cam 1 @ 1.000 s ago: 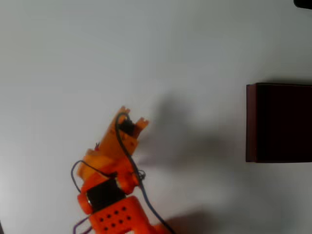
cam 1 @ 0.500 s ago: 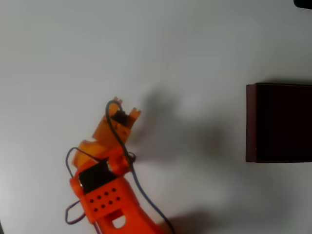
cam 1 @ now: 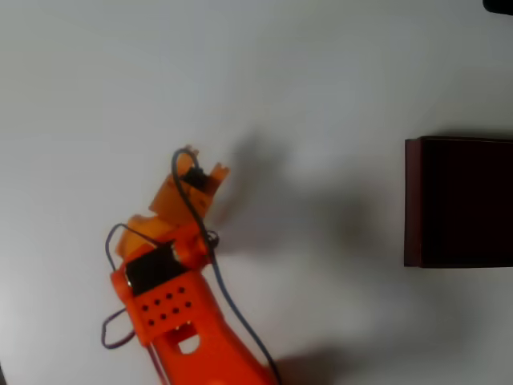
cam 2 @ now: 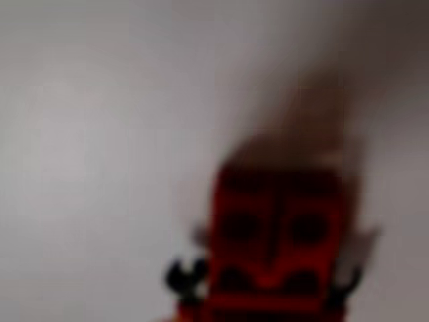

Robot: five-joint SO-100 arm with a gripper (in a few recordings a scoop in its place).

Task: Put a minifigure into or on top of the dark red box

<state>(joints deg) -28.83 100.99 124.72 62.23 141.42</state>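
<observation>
Orange and seen from above, the gripper hangs over the white table at lower left; whether its jaws are parted or pressed together cannot be told. Close before the wrist camera, the minifigure shows as a blurred red shape with dark spots. Well apart, at the right edge, sits the dark red box.
</observation>
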